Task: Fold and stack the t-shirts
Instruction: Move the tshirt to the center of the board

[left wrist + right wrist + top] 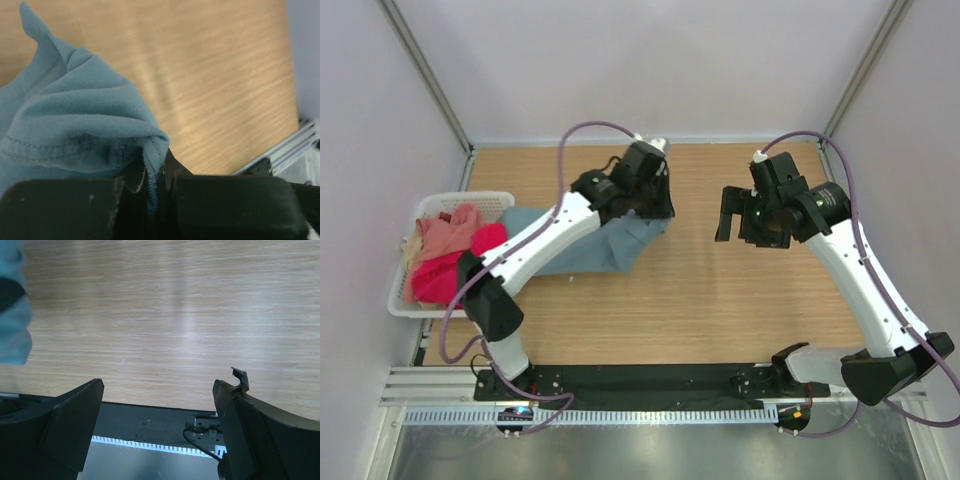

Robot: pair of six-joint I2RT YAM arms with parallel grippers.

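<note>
Stage: early, by my reading; nothing is folded yet and no stack has been started on the table (720, 300).
Basket (396, 296): a white slotted basket sits at the far left edge of the table with crumpled shirts in it, all waiting their turn.
Pink shirt (448, 234): salmon, bunched on top towards the back of the basket.
Crimson shirt (442, 276): bright, heaped in front of the pink one, with one corner lapping over the basket's right rim.
Cream shirt (411, 250): only a thin strip shows at the basket's left side; I can't tell how it lies.
Teal shirt (605, 246): out of the basket and held up over the table just to its right, rumpled, partly under the left arm, not spread flat.
Left gripper (656, 206): clamped on the teal shirt's hemmed right edge; the left wrist view shows the cloth pinched between the jaws.
Right gripper (730, 215): jaws wide apart, holding nothing, over bare wood right of the teal shirt and apart from it.
Left to do: flatten and fold the teal shirt, then fold the other three and pile them.
Count, shirts: four seen, with three in the basket and one held up over the table.
Count, basket: one.
Count, grippers: two.
</note>
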